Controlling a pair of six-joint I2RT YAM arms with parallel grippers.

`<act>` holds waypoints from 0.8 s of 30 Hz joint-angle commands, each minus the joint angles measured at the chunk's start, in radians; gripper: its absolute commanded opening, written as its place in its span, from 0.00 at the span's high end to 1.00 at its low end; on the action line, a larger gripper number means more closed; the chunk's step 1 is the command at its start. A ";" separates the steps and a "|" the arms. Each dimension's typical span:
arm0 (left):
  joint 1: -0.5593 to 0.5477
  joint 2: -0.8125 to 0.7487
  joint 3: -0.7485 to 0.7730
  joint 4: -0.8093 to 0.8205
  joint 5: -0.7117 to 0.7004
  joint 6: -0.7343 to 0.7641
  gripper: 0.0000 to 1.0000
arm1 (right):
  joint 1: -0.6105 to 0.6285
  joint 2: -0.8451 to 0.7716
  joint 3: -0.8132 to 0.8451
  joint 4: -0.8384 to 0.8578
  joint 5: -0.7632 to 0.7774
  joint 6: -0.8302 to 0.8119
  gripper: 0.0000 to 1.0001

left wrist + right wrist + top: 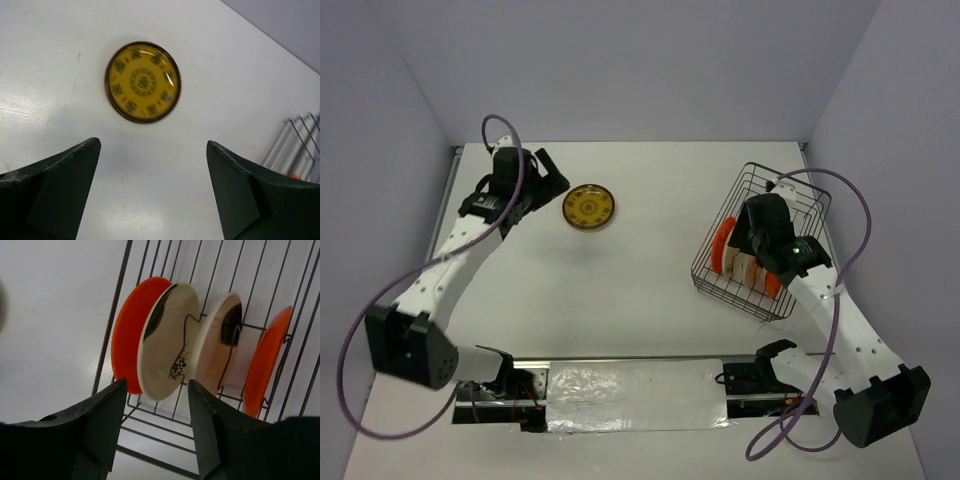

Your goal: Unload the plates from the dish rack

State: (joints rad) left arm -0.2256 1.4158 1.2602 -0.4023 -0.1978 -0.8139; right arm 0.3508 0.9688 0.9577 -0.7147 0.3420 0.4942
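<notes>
A yellow-brown patterned plate (589, 207) lies flat on the table at the back left; it also shows in the left wrist view (143, 82). My left gripper (549, 173) is open and empty just left of it. The dark wire dish rack (752, 190) stands at the right. In it stand an orange plate (131, 330), a cream plate (167, 342), a second cream plate (216, 342) and another orange plate (268, 357), all on edge. My right gripper (156, 412) is half open and closing, over the rack, close in front of the first cream plate's lower edge.
The rack's tall wire sides (115, 315) rise beside my right fingers. A foil-covered strip (635, 392) runs along the near table edge between the arm bases. Purple cables loop by both arms.
</notes>
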 commanded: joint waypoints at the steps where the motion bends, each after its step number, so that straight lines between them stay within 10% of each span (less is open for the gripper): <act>1: -0.038 -0.161 -0.065 -0.110 0.046 0.099 0.01 | -0.036 0.045 0.006 0.089 -0.040 0.001 0.44; 16: -0.047 -0.445 -0.318 -0.184 0.040 0.197 0.01 | -0.056 0.219 -0.034 0.204 -0.066 0.069 0.69; 24: -0.047 -0.451 -0.314 -0.193 0.049 0.203 0.00 | -0.056 0.171 0.022 0.159 -0.090 0.046 1.00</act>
State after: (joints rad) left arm -0.2737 0.9833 0.9264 -0.6033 -0.1577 -0.6304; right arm 0.3004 1.1873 0.9279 -0.5636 0.2455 0.5678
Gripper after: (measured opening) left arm 0.995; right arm 0.029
